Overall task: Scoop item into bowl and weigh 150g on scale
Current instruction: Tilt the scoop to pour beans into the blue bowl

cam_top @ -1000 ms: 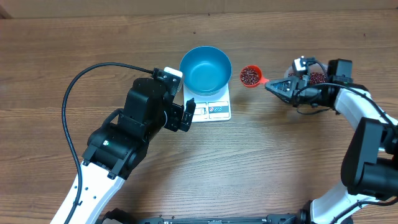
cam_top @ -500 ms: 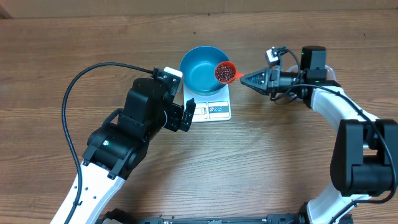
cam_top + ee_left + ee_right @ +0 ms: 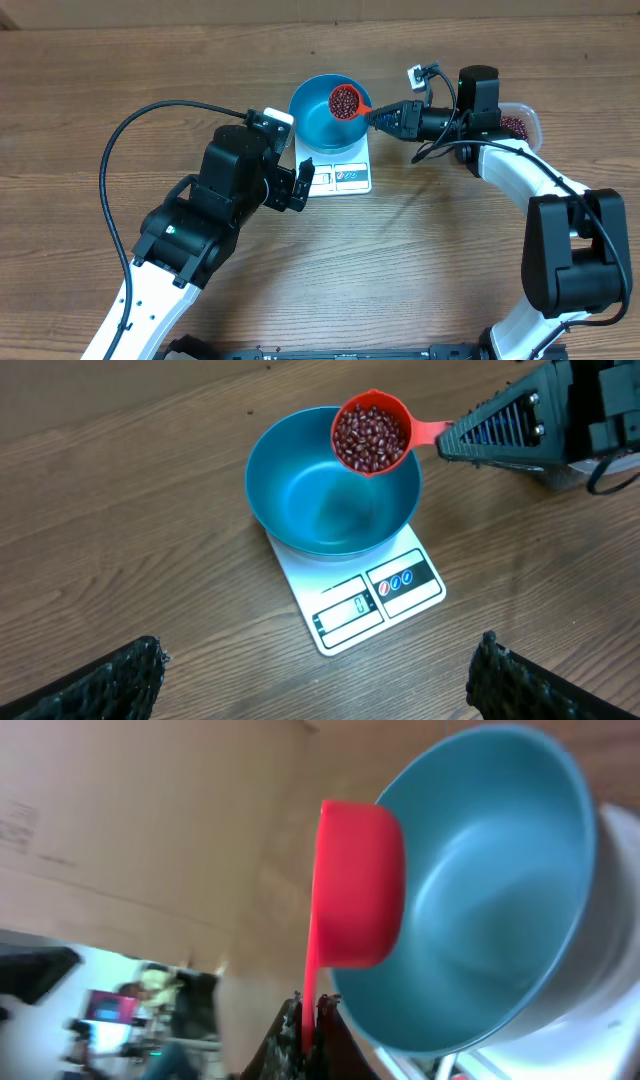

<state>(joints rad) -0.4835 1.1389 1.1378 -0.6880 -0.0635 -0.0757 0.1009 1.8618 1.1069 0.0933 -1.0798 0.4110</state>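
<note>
The blue bowl (image 3: 314,122) (image 3: 320,510) stands empty on the white scale (image 3: 346,178) (image 3: 378,596). A red scoop (image 3: 345,101) (image 3: 371,435) (image 3: 355,885), level and full of dark red-brown beans (image 3: 368,438), hangs over the bowl's far right rim. My right gripper (image 3: 372,117) (image 3: 311,1006) is shut on the scoop's handle, reaching in from the right. My left gripper (image 3: 302,186) (image 3: 318,646) stands wide open just left of the scale's front, with nothing between its fingers. In the right wrist view the bowl (image 3: 490,890) shows behind the scoop.
A clear plastic tub (image 3: 517,125) holding more beans sits at the right, behind the right arm. A black cable (image 3: 120,150) loops over the table at the left. The left arm's body lies across the front left.
The right arm has carried the full scoop leftward, from beside the tub to above the bowl. The left arm has not moved.
</note>
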